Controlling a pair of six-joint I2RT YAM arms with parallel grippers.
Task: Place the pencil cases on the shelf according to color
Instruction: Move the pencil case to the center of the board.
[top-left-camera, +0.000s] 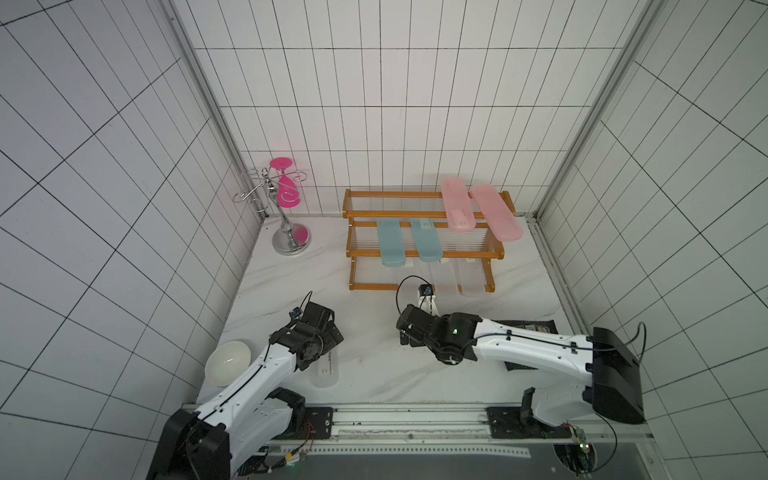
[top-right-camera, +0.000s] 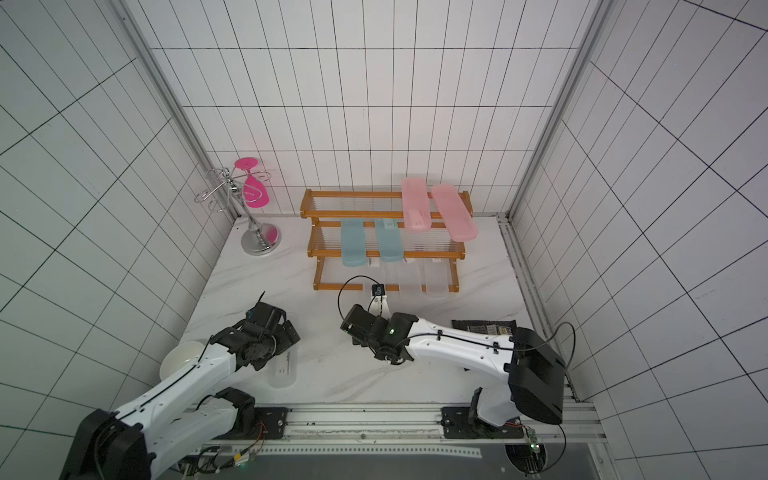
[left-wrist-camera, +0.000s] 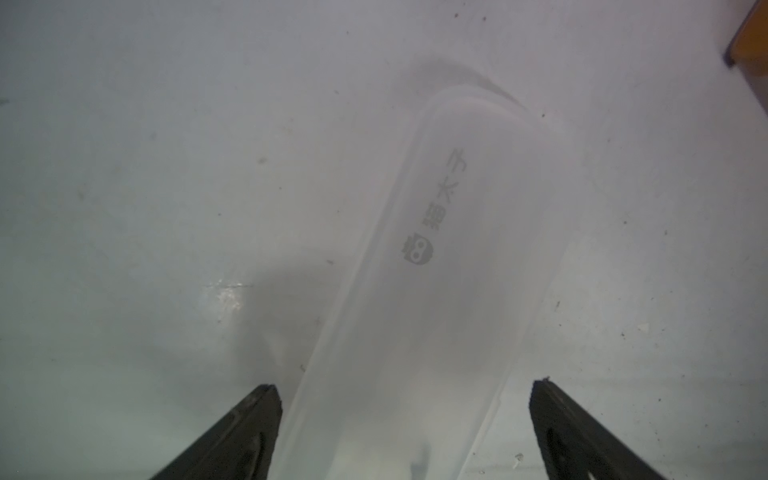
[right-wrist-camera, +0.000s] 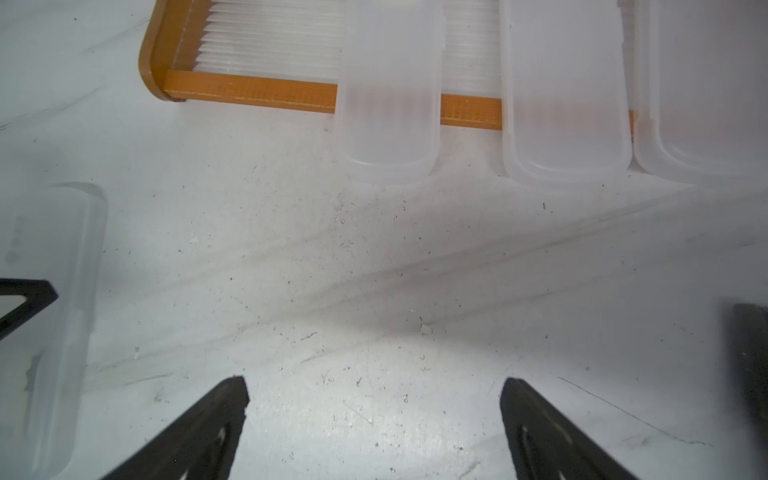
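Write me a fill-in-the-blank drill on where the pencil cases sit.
The pink pencil cases lie on the shelf's ___ tier.
The teal-blue pencil cases lie on its ___ tier.
Its bottom tier holds ___ frosted clear pencil cases.
The left gripper, straddling the fourth clear case, is ___.
Missing: top; middle; three; open.

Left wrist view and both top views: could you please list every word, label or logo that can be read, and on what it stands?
"猫太子" beside a round face logo: grey print on the frosted clear pencil case.
White labels on one pink pencil case and one teal pencil case: too small to read.
Print on the black foil packet: unreadable.
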